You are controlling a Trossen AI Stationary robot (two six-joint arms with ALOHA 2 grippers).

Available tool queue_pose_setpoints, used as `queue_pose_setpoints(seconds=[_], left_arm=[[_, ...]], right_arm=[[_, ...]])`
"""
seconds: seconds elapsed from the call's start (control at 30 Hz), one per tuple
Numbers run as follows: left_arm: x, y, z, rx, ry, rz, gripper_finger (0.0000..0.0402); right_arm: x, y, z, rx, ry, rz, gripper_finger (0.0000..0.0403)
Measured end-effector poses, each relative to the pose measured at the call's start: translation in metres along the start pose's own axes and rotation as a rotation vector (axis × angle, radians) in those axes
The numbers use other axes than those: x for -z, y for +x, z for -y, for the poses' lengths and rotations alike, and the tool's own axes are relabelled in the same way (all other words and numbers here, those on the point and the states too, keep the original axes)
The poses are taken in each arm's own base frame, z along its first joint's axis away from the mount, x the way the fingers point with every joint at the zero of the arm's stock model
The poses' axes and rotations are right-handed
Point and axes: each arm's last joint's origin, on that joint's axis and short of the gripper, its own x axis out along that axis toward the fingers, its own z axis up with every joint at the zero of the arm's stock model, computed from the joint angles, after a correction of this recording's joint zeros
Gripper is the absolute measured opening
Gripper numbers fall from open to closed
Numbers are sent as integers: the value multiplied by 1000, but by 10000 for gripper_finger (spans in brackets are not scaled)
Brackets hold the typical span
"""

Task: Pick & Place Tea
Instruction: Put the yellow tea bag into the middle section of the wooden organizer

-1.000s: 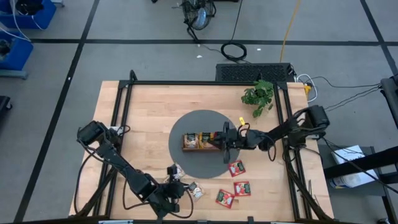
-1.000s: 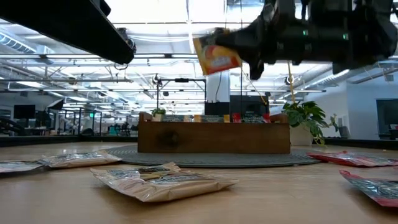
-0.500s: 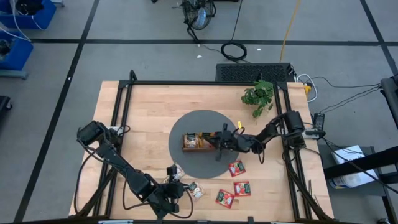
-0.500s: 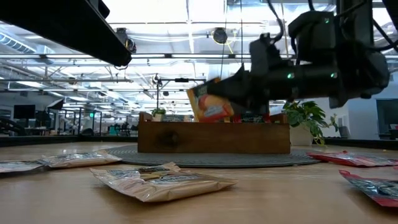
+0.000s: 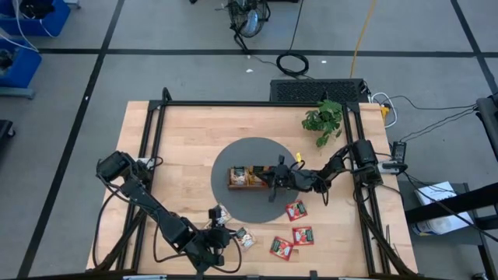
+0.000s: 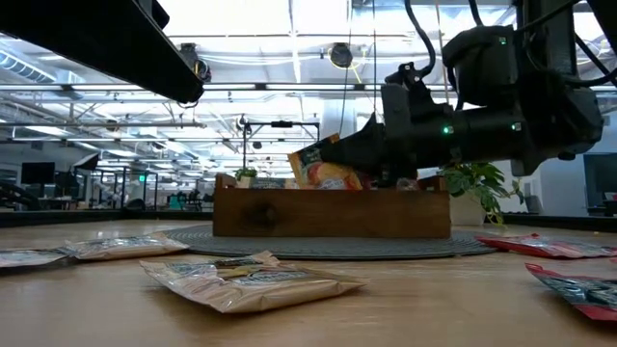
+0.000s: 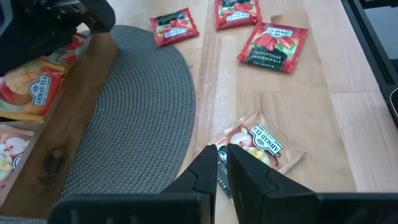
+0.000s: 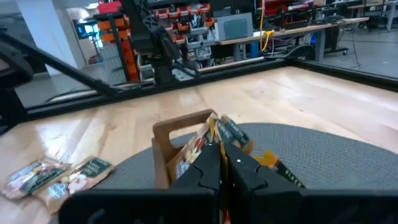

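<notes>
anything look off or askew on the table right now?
Nothing damaged or spilled. The orange sachet in the right tool sits tilted, half into the tray, not yet flat. Red sachets and a tan sachet lie loose on the wood at odd angles, awaiting pickup. Left tool hangs over a tan one.

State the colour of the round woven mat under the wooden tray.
Grey round woven mat, clearest in the left wrist view.

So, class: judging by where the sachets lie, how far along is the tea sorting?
Done: several sachets stand in the wooden tray. In hand: the right hand lowers an orange sachet into it. Left: three red sachets and the tan ones near the left hand lie on the table.
</notes>
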Motion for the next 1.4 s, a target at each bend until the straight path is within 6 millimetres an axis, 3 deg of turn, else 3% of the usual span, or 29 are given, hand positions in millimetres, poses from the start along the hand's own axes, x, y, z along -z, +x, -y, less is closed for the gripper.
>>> queue_pose_setpoints(seconds=[0.2,0.57,0.77,0.93,1.07,1.17,1.3,1.4], left_arm=[[0,0,0,0,-13,0,42],[1,-1,1,5,-12,-1,42],[1,-1,2,7,-9,-1,42],[1,-1,1,0,16,2,42],[1,-1,1,-1,17,3,42],[0,-1,1,-3,15,6,42],[-1,0,0,-6,9,9,42],[-1,1,-2,-11,8,6,42]], right_arm=[[5,-1,-1,-4,-15,-43,9],[1,-3,-5,49,-28,-14,136],[-16,-7,-7,43,-70,35,161],[-35,-12,-13,31,-144,54,150],[-38,-13,-11,41,-195,-43,130],[-37,-11,-7,41,-209,-110,100],[-43,-4,-2,37,-240,-103,24],[-48,2,1,63,-275,-83,10]])
